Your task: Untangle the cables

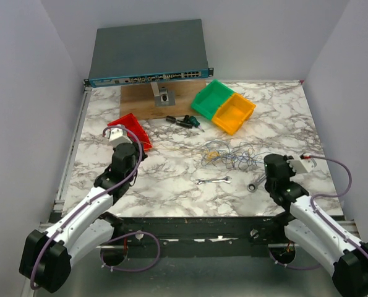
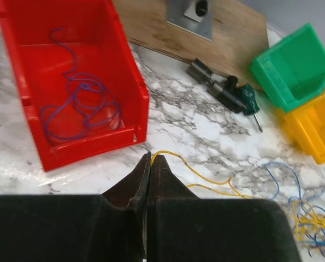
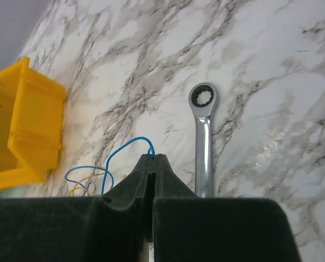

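Observation:
A tangle of thin blue and yellow cables (image 1: 230,156) lies on the marble table, right of centre; it also shows in the left wrist view (image 2: 309,218). My left gripper (image 2: 151,157) is shut on the end of a yellow cable (image 2: 206,177) that trails right toward the tangle, just in front of the red bin (image 2: 69,82). A purple cable (image 2: 80,103) lies loose inside that bin. My right gripper (image 3: 153,157) is shut on a blue cable (image 3: 121,150) that loops left toward the tangle. In the top view the left gripper (image 1: 141,148) and right gripper (image 1: 267,164) sit on either side of the tangle.
A ratchet wrench (image 3: 204,142) lies just left of my right gripper, and a small spanner (image 1: 213,180) lies near the front. A green bin (image 1: 213,99) and a yellow bin (image 1: 234,113) stand at the back right, with a screwdriver (image 2: 228,90) and a wooden board (image 1: 153,102) to their left and a network switch (image 1: 148,52) behind.

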You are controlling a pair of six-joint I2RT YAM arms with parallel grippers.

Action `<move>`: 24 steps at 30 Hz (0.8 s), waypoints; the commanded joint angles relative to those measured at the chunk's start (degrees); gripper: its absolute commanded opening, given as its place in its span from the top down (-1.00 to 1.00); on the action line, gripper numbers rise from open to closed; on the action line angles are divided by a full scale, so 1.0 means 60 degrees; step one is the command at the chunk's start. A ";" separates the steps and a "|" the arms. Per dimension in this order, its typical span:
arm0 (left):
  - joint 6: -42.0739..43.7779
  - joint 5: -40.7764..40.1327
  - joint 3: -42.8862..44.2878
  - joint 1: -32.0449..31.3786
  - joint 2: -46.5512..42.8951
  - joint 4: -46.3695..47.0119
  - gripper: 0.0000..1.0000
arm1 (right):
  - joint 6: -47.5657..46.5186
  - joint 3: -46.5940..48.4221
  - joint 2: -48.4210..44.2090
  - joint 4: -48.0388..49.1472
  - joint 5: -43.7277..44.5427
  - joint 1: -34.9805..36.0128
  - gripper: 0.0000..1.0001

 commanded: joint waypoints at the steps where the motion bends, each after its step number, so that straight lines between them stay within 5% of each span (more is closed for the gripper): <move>1: -0.0518 -0.2509 -0.0346 -0.0191 -0.1160 -0.0510 1.00 | 0.1435 -0.0085 -0.0797 -0.1358 0.1524 -0.0012 0.98; 5: -0.0006 -0.1874 -0.0816 -0.0304 -0.1549 0.0523 1.00 | -0.1426 -0.0483 -0.1245 0.0878 -0.0457 -0.0016 0.74; 9: 0.0885 0.0699 -0.0716 -0.0317 -0.0869 0.1684 1.00 | -0.3941 -0.0519 -0.1067 0.2755 -0.4804 -0.0012 -0.51; 11: 0.1011 0.1667 -0.0427 -0.0336 -0.0269 0.1793 1.00 | -0.4486 -0.0434 -0.0725 0.3333 -0.6599 -0.0012 -0.74; 17: 0.1042 0.2347 0.0274 -0.0332 0.0649 0.1311 1.00 | -0.5309 0.0895 0.1710 0.3351 -1.0097 0.0359 -0.78; 24: 0.1044 0.1908 -0.0139 -0.0330 0.0010 0.1438 1.00 | -0.6054 0.3123 0.4747 0.2809 -0.8326 0.3080 -0.81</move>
